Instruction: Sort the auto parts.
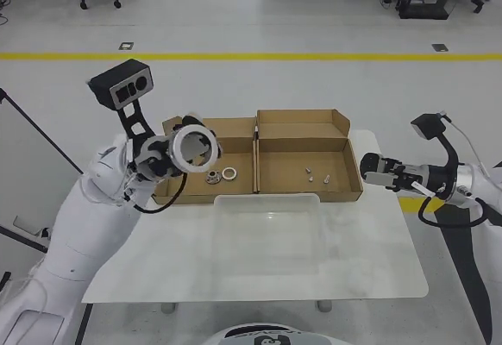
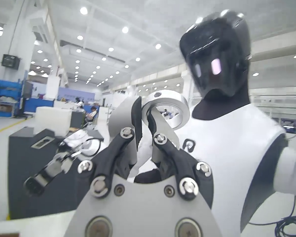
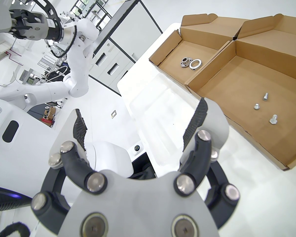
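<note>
My left gripper (image 1: 175, 153) is raised above the left cardboard box (image 1: 234, 191) and is shut on the rim of a large silver ring (image 1: 194, 147). In the left wrist view the ring (image 2: 174, 110) is pinched between the gripper (image 2: 143, 118) fingers. A flanged hub (image 1: 210, 178) and a smaller ring (image 1: 229, 173) lie in the left box; the right box (image 1: 279, 179) holds three bolts (image 1: 309, 179). My right gripper (image 1: 367, 170) hovers open at the table's right edge, beside the right box, with nothing between its fingers (image 3: 196, 122).
A clear plastic tray (image 1: 311, 250) sits on the white table (image 1: 380, 259) in front of the boxes. A grey cabinet (image 1: 18, 164) stands left of the table. The boxes' open lids (image 1: 301, 121) stand up at the back.
</note>
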